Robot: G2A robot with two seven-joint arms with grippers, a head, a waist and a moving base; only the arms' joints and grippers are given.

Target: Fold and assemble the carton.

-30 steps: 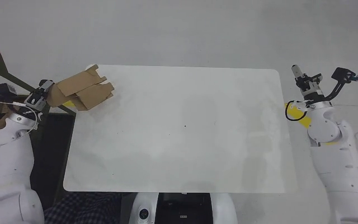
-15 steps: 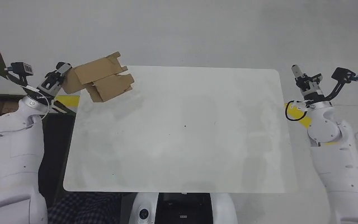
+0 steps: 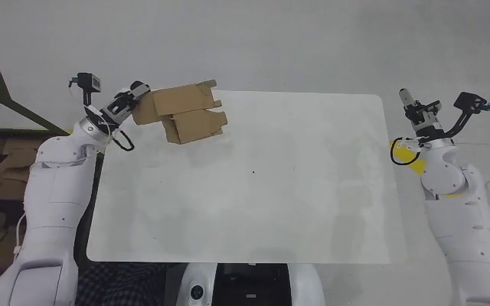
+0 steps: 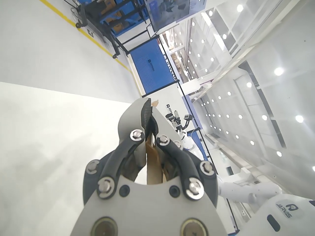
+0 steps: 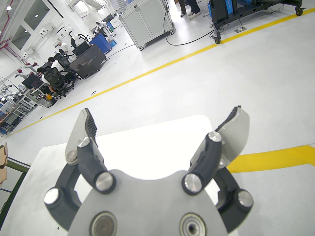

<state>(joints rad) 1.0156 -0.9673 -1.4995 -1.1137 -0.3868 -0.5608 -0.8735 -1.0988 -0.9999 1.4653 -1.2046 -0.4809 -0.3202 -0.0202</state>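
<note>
A flat brown carton (image 3: 186,112) hangs over the far left corner of the white table (image 3: 253,199), its flaps pointing toward the table's middle. My left gripper (image 3: 139,95) is shut on the carton's left edge. In the left wrist view the left gripper (image 4: 149,114) pinches a brown cardboard edge (image 4: 153,163) between its pads. My right gripper (image 3: 419,105) sits off the table's far right corner. Seen in the right wrist view, the right gripper (image 5: 162,121) stands open with nothing between its fingers, above the table corner (image 5: 152,133).
A yellow floor line (image 5: 270,158) runs beside the table's right edge. The other end of the carton (image 5: 3,158) shows far off in the right wrist view. Racks, carts and seated people are well away in the room behind.
My left arm has swung the carton up and to the right, from beside the table's left edge to over its far left corner. The right arm has kept still.
</note>
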